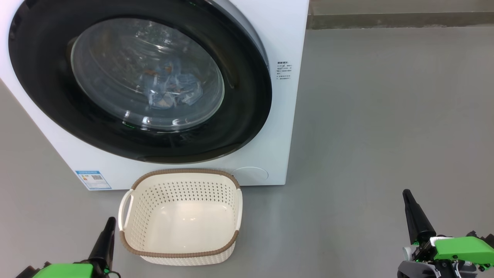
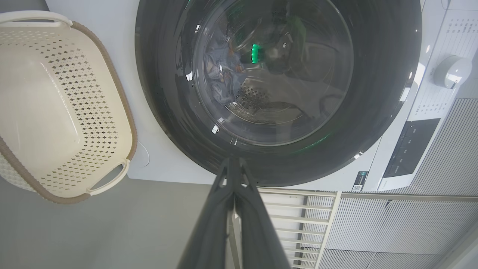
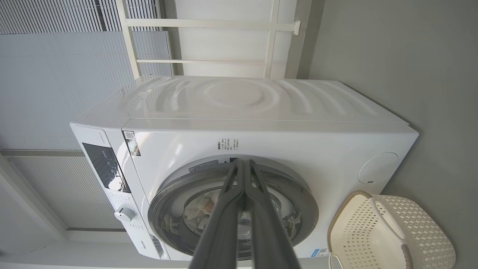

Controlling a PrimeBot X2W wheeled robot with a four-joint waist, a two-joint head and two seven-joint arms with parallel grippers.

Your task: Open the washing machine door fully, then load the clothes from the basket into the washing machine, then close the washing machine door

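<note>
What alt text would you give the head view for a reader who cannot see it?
A white washing machine with its round door apparently shut, light blue clothes showing through it. An empty cream basket sits on the grey floor before it, with the left pincer and right pincer at the bottom corners, both shut.

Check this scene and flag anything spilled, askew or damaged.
Nothing stands out. The washing machine door looks shut against the washing machine, the clothes lie inside behind the glass, and the basket stands upright and empty on the floor.
</note>
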